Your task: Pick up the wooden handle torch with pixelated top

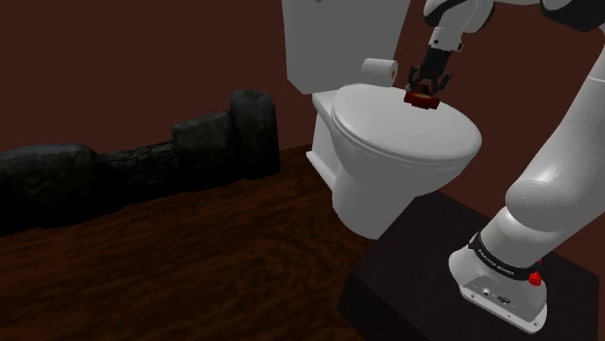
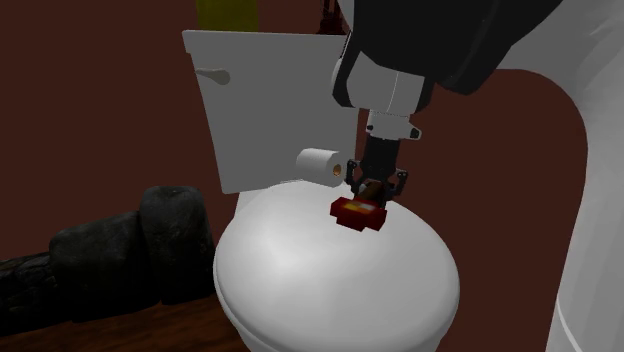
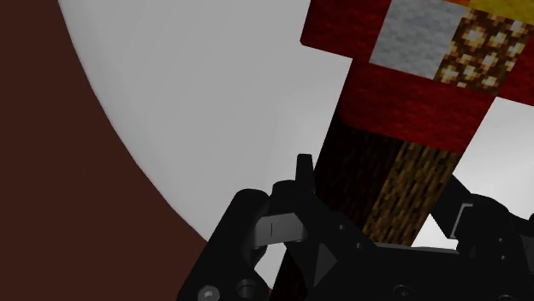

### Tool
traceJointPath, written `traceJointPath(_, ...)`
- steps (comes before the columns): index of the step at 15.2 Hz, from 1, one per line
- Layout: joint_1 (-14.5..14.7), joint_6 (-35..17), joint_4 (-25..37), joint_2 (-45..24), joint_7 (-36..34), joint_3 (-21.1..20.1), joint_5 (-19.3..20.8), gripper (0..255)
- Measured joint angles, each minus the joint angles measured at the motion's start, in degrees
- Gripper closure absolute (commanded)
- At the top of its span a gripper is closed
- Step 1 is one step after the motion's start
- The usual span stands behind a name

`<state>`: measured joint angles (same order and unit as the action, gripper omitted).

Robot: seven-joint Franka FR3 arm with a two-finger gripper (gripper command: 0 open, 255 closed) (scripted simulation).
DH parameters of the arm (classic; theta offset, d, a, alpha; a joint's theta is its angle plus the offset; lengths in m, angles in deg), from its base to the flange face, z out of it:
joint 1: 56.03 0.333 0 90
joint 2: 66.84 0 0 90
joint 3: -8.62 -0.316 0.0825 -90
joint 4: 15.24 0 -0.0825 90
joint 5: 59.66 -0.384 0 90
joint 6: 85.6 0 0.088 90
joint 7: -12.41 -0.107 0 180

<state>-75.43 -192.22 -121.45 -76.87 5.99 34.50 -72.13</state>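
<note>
The torch has a brown wooden handle and a blocky red head with yellow and grey pixels. My gripper is shut on the handle, and the head sticks out beyond the fingertips. In the shoulder view the gripper points down over the back of the white toilet lid, with the red torch head just at the lid's surface. The second exterior view shows the gripper holding the torch low over the lid; I cannot tell whether the torch touches the lid.
A white tank rises behind the lid, with a toilet paper roll beside the gripper. Dark rocks line the brown wall. The floor is dark wood. My stand sits at the shoulder view's lower right.
</note>
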Motion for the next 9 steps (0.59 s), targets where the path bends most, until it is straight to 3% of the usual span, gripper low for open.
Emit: traceJointPath(9, -0.03, 0.96, 0.78, 0.11, -0.15, 0.05, 0.13, 255)
